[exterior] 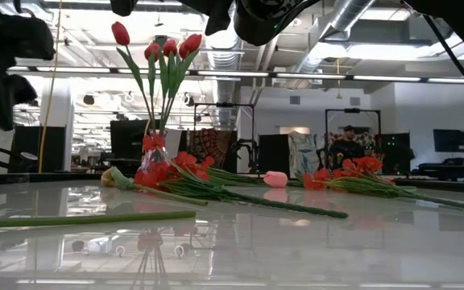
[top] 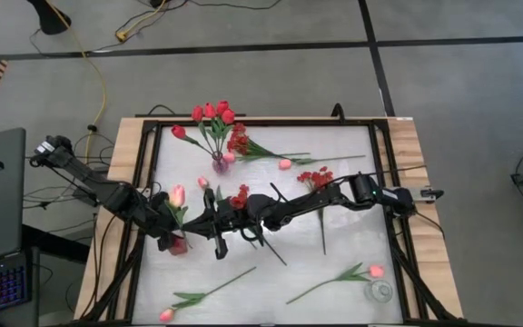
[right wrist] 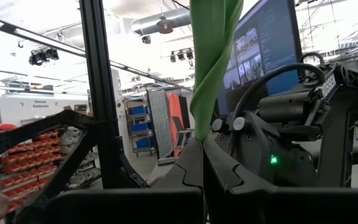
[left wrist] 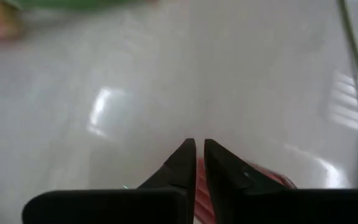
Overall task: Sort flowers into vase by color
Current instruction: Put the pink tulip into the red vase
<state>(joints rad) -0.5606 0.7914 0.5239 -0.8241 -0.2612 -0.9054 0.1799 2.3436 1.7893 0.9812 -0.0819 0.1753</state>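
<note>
Red tulips (top: 212,113) stand in a clear vase (top: 219,163) at the table's far middle, also in the low view as vase (exterior: 155,145). Red sprays (top: 238,141) (top: 316,177) and pink tulips (top: 284,164) (top: 375,270) (top: 166,314) lie on the table. A pink tulip (top: 178,193) rises beside a small red thing (top: 178,243) at the left. My left gripper (top: 172,238) (left wrist: 199,155) hovers shut over that red thing (left wrist: 272,180). My right gripper (top: 214,221) (right wrist: 201,146) reaches across to mid-table, shut on a green flower stem; its pink blossom shows just above the fingertips. My right gripper pinches a green leafy stem (right wrist: 199,127) between its two fingers. The fingers slant upward toward the table's left side, above the table. The leaf (right wrist: 211,56) stands up past the fingertips and is lifted clear of the table.
A second clear vase (top: 381,291) stands near the front right corner. A long green stem (exterior: 79,217) lies near the front. A dark frame (top: 379,136) rims the table. Both arms crowd the left middle.
</note>
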